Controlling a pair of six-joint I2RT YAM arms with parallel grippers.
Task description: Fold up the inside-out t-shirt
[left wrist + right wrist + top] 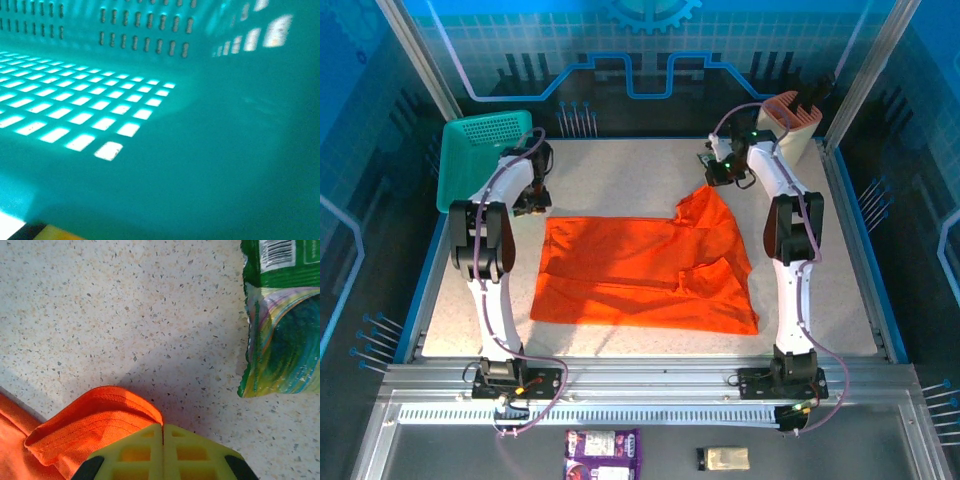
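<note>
One corner matters: we are pinching the far right corner of the t-shirt (640,275) with the right gripper (163,435), jaws pressed together; the cloth is lying long leftwards across the table (620,170), toward the left gripper (532,203) (its jaws part open).

- Lying on the one speckled surface (620,170): one orange t-shirt (640,270).
- Sitting at the far left corner: one teal mesh basket (480,150).
- Standing at the near edge: two arms, one left arm (485,250) and one right arm (792,240).
- Resting near the cloth: one green snack bag (280,330).
- Sitting at the far right corner: one brown-and-white object (790,120), kind not showing clearly.
- Lying in front of the arm bases: purple packets (602,455), seemingly two, and one tan packet (723,458).
</note>
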